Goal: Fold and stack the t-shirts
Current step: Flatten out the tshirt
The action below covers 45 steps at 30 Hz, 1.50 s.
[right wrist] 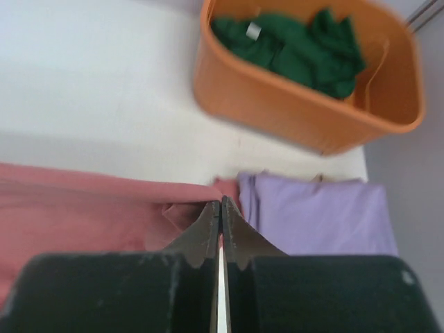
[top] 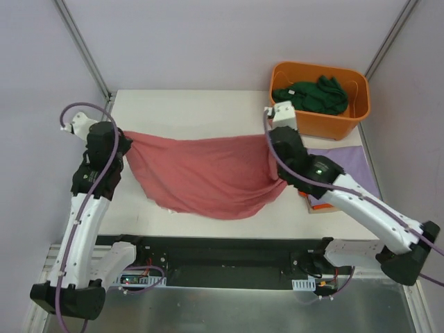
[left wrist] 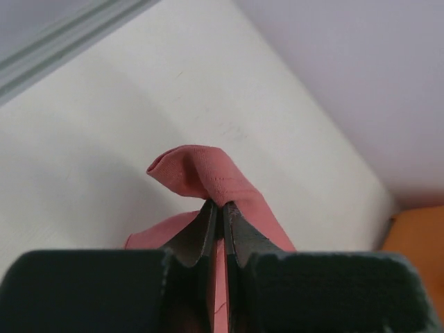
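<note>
Red-pink t-shirt (top: 208,177) is hanging stretched between both pairs of jaws, sagging over the white table (top: 194,111).
Left gripper (left wrist: 222,208) and right gripper (right wrist: 220,205) are each clamping a bunched corner. Beyond the right jaws a lavender t-shirt (right wrist: 312,215) is lying flat; farther, a green t-shirt (right wrist: 298,48) is filling the orange tub (right wrist: 277,104), its tag (right wrist: 254,30) unreadable.

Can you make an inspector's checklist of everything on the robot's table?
Surface: white table, flat.
Job's things: red-pink t-shirt stretched between both arms, sagging in the middle; lavender t-shirt lying flat at the right; green t-shirt crumpled inside the tub.
Clutter: orange tub at the back right corner.
Grippers: left gripper shut on the red-pink t-shirt; right gripper shut on its other end.
Cables: purple cable running along each arm.
Surroundings: pale walls and metal frame posts.
</note>
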Available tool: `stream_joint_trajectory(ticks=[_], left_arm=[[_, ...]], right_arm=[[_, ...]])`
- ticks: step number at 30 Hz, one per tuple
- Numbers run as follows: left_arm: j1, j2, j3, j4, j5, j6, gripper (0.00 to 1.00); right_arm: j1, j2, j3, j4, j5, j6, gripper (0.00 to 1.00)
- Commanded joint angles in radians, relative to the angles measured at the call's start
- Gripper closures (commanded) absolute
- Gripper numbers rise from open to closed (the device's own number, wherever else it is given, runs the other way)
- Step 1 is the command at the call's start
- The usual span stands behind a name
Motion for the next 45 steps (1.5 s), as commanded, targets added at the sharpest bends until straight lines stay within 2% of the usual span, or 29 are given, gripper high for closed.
stream_joint_trajectory(ticks=[1, 3, 6, 12, 15, 18, 20, 23, 25, 29, 32, 33, 37, 39, 40, 41, 42, 43, 44, 45], left_arm=[[0.001, -0.107, 0.192, 0.022, -0.007, 0.068, 1.0], [0.001, -0.156, 0.265, 0.023, 0.013, 0.077, 1.0], [0.001, -0.201, 0.402, 0.026, 0.06, 0.101, 1.0], [0.001, -0.178, 0.789, 0.03, 0.192, 0.221, 1.0], [0.003, -0.16, 0.943, 0.031, 0.223, 0.264, 1.0], [0.007, -0.134, 1.073, 0.033, 0.269, 0.294, 1.0], [0.02, -0.114, 1.137, 0.034, 0.324, 0.301, 1.0], [0.053, -0.078, 1.181, 0.039, 0.358, 0.292, 1.0], [0.063, -0.051, 1.178, 0.049, 0.347, 0.293, 1.0], [0.063, 0.034, 1.091, 0.077, 0.255, 0.333, 1.0], [0.063, 0.129, 0.993, 0.114, 0.139, 0.391, 1.0], [0.063, 0.171, 0.955, 0.125, 0.104, 0.403, 1.0], [0.063, 0.359, 0.775, 0.213, -0.036, 0.486, 1.0], [0.064, 0.495, 0.741, 0.238, -0.055, 0.534, 1.0], [0.066, 0.562, 0.743, 0.237, -0.047, 0.561, 0.93], [0.064, 0.639, 0.746, 0.235, -0.038, 0.592, 0.76], [0.066, 0.725, 0.765, 0.209, -0.044, 0.606, 0.45], [0.066, 0.791, 0.793, 0.164, -0.046, 0.609, 0.09], [0.066, 0.845, 0.825, 0.124, -0.046, 0.609, 0.01], [0.064, 0.88, 0.848, 0.079, -0.05, 0.605, 0.01]], right_arm=[[-0.012, -0.201, 0.147, 0.068, -0.005, -0.27, 1.0], [-0.011, -0.279, 0.196, 0.052, -0.128, -0.288, 1.0], [-0.011, -0.358, 0.355, -0.03, -0.37, -0.268, 0.99], [-0.008, -0.327, 0.749, -0.208, -0.798, -0.245, 1.0], [-0.009, -0.28, 0.909, -0.259, -0.935, -0.231, 1.0], [-0.009, -0.241, 1.003, -0.264, -0.969, -0.23, 1.0], [-0.009, -0.231, 1.026, -0.255, -0.978, -0.221, 1.0], [-0.011, -0.241, 0.967, -0.175, -0.969, -0.204, 0.99], [-0.009, -0.232, 0.937, -0.127, -0.885, -0.208, 1.0], [-0.009, -0.157, 0.864, -0.04, -0.49, -0.299, 1.0], [-0.026, -0.055, 0.751, 0.064, -0.253, -0.395, 1.0], [-0.049, -0.012, 0.717, 0.092, -0.216, -0.405, 1.0], [-0.185, 0.175, 0.594, 0.107, -0.26, -0.281, 1.0], [-0.216, 0.278, 0.536, 0.156, -0.315, -0.253, 0.98], [-0.222, 0.342, 0.522, 0.176, -0.308, -0.254, 0.94], [-0.229, 0.399, 0.534, 0.187, -0.286, -0.256, 0.88], [-0.239, 0.468, 0.567, 0.184, -0.264, -0.253, 0.82], [-0.247, 0.536, 0.622, 0.158, -0.256, -0.247, 0.72], [-0.252, 0.591, 0.69, 0.091, -0.254, -0.238, 0.49], [-0.252, 0.646, 0.768, 0.031, -0.25, -0.232, 0.36]])
